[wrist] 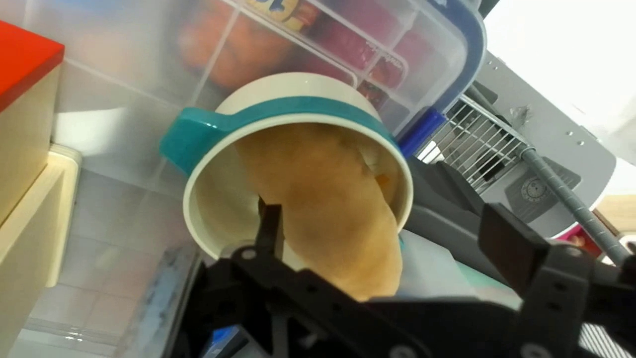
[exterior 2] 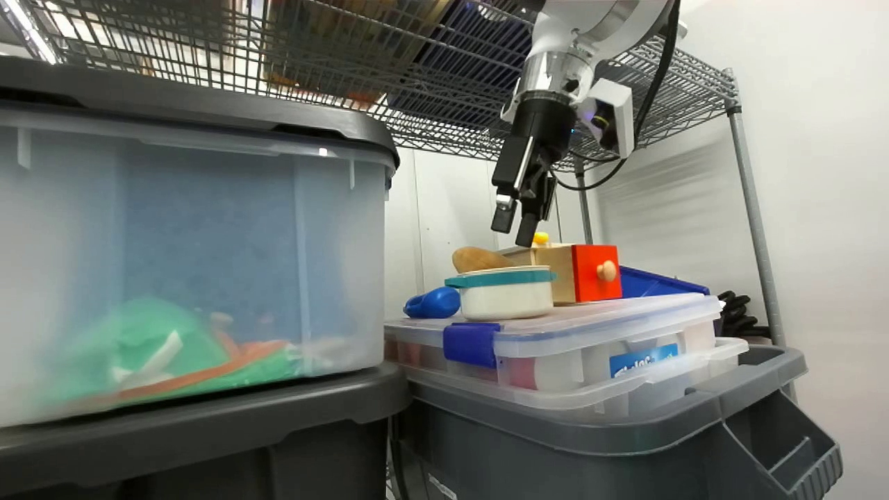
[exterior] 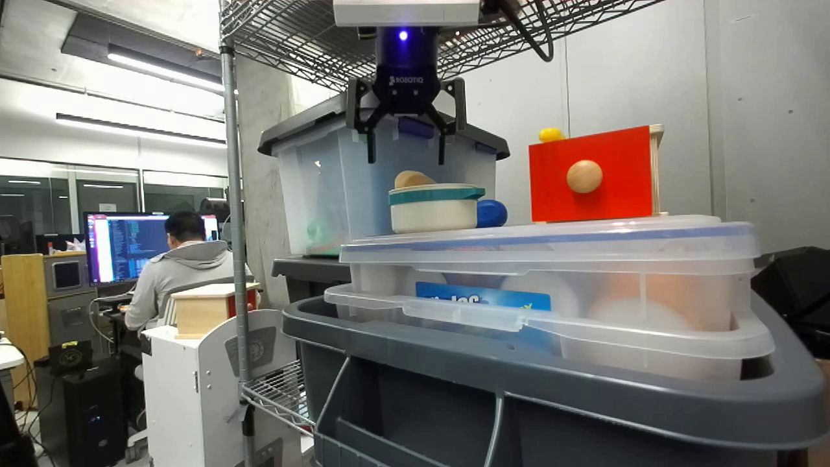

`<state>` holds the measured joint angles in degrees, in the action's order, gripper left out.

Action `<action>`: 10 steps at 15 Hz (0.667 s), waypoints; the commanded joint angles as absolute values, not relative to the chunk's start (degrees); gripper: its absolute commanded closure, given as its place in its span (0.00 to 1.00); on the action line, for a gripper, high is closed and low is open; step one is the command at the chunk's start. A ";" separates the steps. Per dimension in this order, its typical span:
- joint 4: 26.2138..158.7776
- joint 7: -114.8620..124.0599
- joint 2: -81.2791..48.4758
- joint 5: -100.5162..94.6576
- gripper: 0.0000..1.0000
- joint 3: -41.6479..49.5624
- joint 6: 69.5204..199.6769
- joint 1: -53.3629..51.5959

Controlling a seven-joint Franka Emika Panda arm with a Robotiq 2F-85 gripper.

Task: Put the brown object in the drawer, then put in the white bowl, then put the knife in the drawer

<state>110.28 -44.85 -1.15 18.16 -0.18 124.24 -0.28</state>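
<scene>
Wrist view peers right into the round white bowl [wrist: 298, 84] w/ teal band: light-brown rounded lump [wrist: 323, 209] lying in it, part past the rim; both exterior views give only its top. Black fingers [exterior: 371, 148] hang spread wide above, nothing gripped. Red-fronted boxy drawer [exterior 2: 587, 278] stands nr, on same clear plastic tub [exterior 2: 604, 333].

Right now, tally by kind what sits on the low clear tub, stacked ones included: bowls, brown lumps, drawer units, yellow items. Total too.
Bowls: 1, the white bowl
Brown lumps: 1, the brown object
Drawer units: 1, the red-fronted drawer
Yellow items: 1, the small yellow item
Total: 4
</scene>
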 commanded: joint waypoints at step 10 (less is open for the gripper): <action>104.24 -49.69 -6.23 19.91 0.00 -1.15 122.01 0.47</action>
